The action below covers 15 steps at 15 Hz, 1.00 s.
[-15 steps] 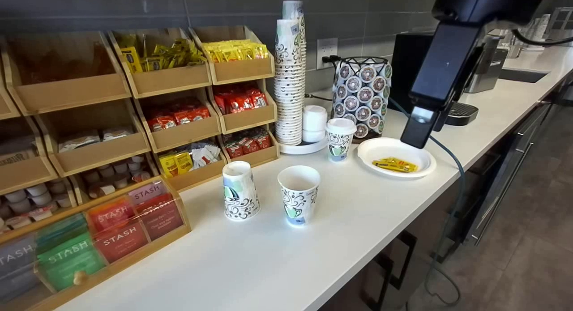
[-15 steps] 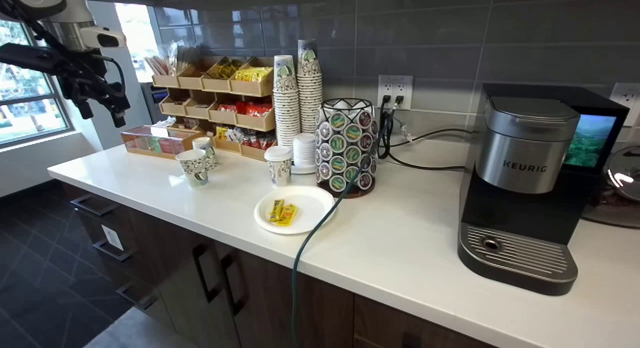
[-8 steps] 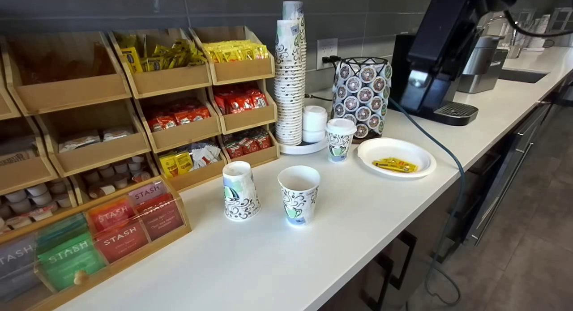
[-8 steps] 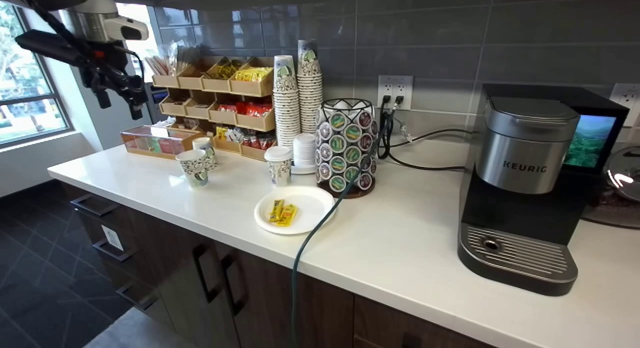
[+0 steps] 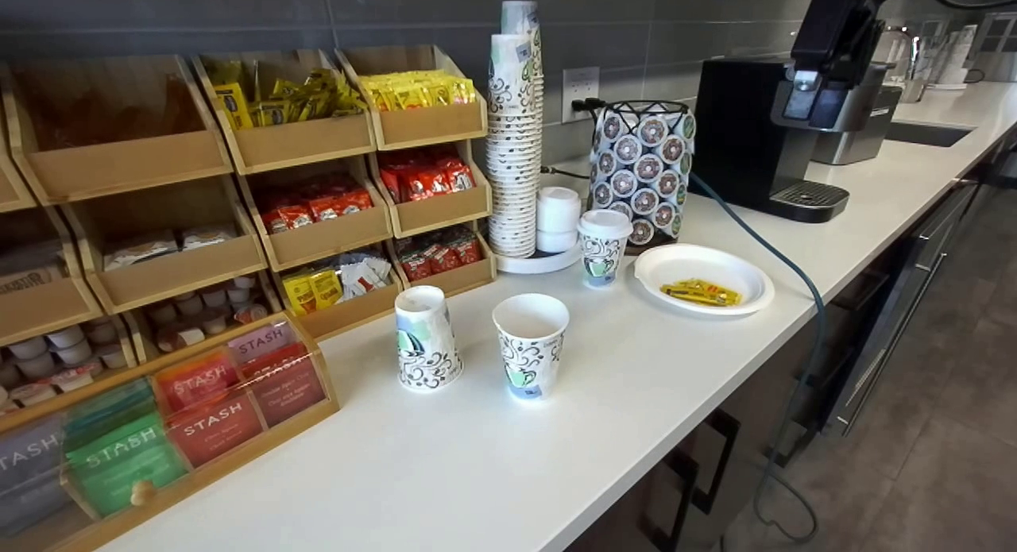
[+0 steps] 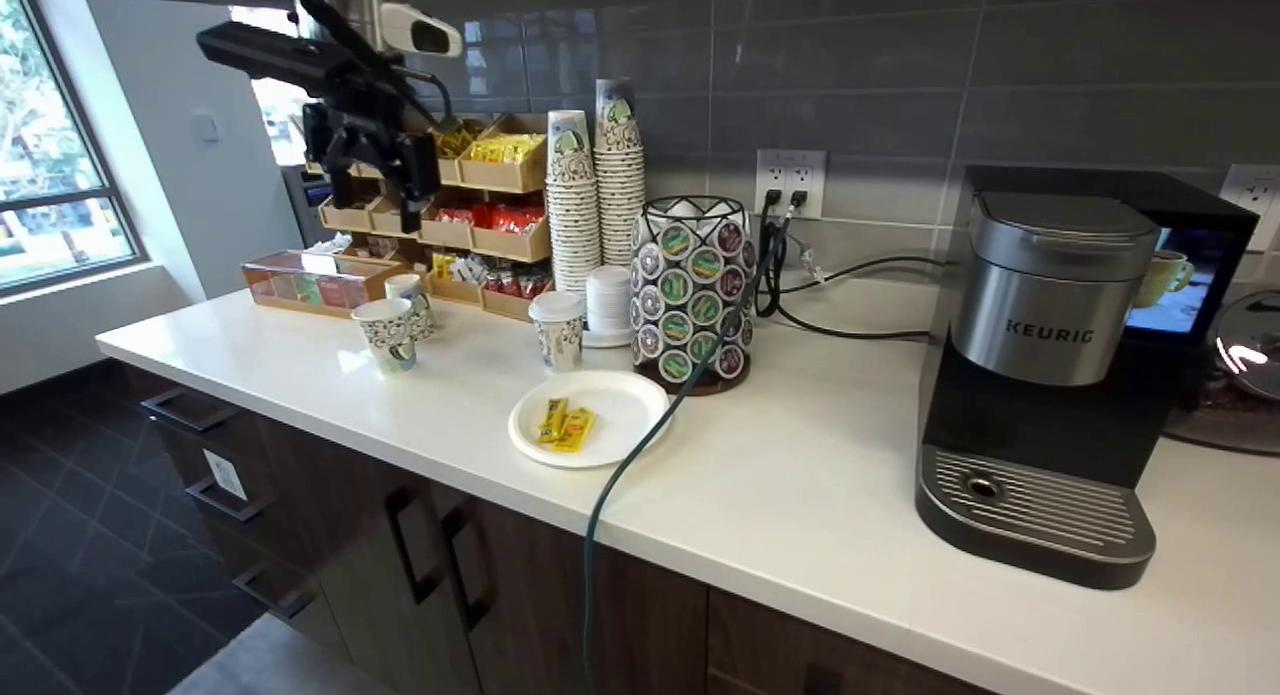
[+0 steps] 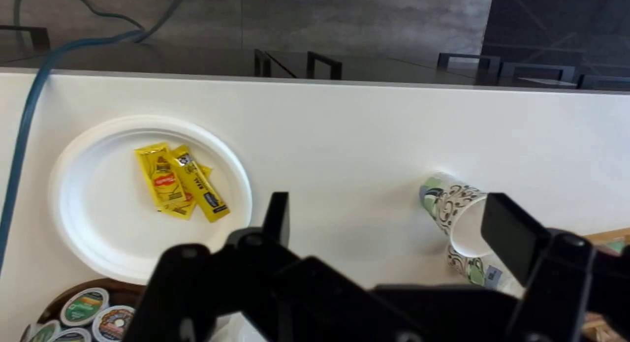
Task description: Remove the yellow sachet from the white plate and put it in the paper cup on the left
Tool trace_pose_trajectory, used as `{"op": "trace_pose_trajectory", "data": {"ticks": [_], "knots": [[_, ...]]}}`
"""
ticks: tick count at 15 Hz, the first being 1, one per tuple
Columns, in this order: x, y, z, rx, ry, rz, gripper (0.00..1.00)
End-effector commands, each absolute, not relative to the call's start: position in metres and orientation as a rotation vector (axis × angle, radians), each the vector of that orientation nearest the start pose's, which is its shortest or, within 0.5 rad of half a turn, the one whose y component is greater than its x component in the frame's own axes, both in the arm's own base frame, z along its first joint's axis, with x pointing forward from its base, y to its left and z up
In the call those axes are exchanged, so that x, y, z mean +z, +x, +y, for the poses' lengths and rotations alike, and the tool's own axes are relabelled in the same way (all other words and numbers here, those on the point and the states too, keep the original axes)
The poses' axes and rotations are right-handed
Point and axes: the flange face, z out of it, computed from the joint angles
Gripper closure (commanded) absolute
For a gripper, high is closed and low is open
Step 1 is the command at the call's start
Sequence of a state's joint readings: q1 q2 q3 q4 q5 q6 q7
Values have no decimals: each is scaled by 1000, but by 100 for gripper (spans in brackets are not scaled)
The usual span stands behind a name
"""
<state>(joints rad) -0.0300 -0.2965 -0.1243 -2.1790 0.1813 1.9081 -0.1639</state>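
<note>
Several small yellow sachets lie overlapping on the round white plate; a yellow sachet rests on top of others in the wrist view, and the pile shows in an exterior view. An upright, open paper cup stands on the counter beside an upside-down paper cup. A lidded paper cup stands nearer the plate. My gripper is open and empty, high above the counter. In the wrist view the plate is left of its jaws, and the open cup is partly behind its right finger.
A pod rack and tall cup stacks stand along the wall. Wooden condiment bins and a tea box are at the back. A dark cable crosses the counter beside the plate. A Keurig machine stands beyond.
The arm and gripper have moved sideways, rightward in both exterior views. The sachets, plate and cups have not moved.
</note>
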Motion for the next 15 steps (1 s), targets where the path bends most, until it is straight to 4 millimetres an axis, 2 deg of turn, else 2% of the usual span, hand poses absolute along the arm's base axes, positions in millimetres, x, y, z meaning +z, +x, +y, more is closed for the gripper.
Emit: {"op": "trace_pose_trajectory", "data": {"ticks": [1,7,11,12,13,15], "knots": [[475,489,-98,-29,-2996,-3,0],[398,515,-149,-193,-3083,-52,0],[353,525,-170,-261,-3127,-71,0],[347,526,-173,-268,-3126,-69,0],[361,526,-166,-259,-3121,-49,0],[348,528,-171,-253,-3129,-52,0]]}}
